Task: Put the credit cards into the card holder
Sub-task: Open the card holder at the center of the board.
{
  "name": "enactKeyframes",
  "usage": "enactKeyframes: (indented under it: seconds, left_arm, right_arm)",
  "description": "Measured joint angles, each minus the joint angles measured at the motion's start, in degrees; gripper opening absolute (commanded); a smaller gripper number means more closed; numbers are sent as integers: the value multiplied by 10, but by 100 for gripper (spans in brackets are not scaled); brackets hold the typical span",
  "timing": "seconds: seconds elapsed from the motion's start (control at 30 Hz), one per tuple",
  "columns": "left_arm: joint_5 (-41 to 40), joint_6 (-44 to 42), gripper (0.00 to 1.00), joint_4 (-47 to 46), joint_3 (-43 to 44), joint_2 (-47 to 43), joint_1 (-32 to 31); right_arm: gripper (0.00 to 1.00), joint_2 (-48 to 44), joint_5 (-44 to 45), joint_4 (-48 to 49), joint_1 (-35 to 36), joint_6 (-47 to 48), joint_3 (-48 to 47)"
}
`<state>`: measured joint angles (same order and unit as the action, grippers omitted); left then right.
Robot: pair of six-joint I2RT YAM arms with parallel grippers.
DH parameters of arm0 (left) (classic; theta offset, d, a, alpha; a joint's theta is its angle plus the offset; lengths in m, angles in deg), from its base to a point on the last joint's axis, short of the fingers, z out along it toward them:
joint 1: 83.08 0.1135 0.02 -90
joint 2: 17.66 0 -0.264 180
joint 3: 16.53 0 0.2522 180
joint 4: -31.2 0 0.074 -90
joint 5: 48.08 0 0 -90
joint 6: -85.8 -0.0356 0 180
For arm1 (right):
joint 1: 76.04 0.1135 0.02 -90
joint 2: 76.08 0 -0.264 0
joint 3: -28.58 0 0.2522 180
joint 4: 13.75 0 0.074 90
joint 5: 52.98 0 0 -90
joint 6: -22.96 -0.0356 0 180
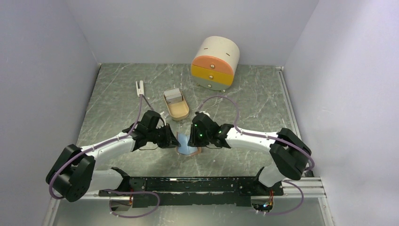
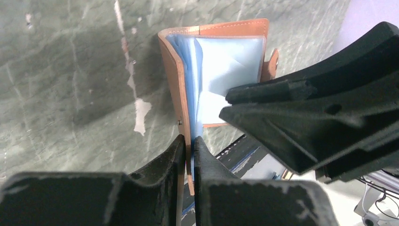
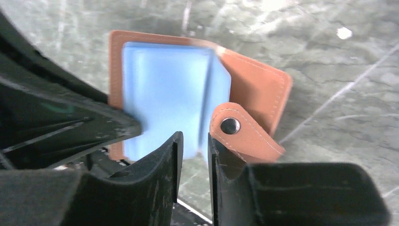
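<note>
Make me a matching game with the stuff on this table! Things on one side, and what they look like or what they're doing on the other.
Things:
1. card holder
2. drawer box
3. oval tray
4. left hand

Clues:
A. beige, in the middle of the table
B. clamped shut on a brown cover's edge
C. at the far side, with an orange and a yellow drawer
D. open, with pale blue pockets showing

Pairs: 1-D, 2-C, 3-A, 4-B.
</note>
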<state>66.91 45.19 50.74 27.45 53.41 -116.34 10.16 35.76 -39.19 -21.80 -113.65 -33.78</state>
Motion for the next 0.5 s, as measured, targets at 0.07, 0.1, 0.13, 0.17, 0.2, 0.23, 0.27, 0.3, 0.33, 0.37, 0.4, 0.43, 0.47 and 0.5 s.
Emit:
enactKeyframes:
  seconds: [0.07,0.1,0.13,0.17,0.2,0.23,0.27,0.3,0.33,0.37,0.4,0.43,0.47,0.5]
  left_arm:
    - [-1,2,16,1,-8,1,1]
    - [-3,2,18,3,-14,1,2]
    - [-3,3,20,5,-18,1,5]
    - [-3,3,22,5,-23,1,8]
    - [-2,4,24,4,-29,0,14]
    - [-1,4,27,4,-35,-1,21]
    - [2,5,29,2,-42,-4,29]
    - [7,6,31,0,-52,-8,40]
    - [11,7,32,-1,-60,-12,48]
    - [15,8,34,-2,-64,-14,53]
    - [20,9,35,-2,-68,-15,59]
    - [24,9,36,-2,-70,-15,63]
    - [28,8,37,-2,-70,-15,65]
    - [32,8,38,-4,-70,-15,66]
  right_arm:
    - [27,4,9,4,-1,5,13]
    - [26,7,11,7,-1,8,21]
    - [25,11,14,10,-2,10,31]
    - [25,14,14,13,-2,12,38]
    - [24,16,15,16,-2,14,46]
    - [24,17,15,20,-2,16,53]
    - [24,19,14,23,-2,18,58]
    - [24,20,13,26,-2,20,61]
    - [24,21,12,28,-2,21,61]
    - [24,22,10,34,-2,23,61]
    - [24,23,8,40,-2,25,61]
    - [24,24,6,44,-2,27,61]
    - [24,25,5,47,-2,28,61]
    - [24,25,3,49,-2,29,61]
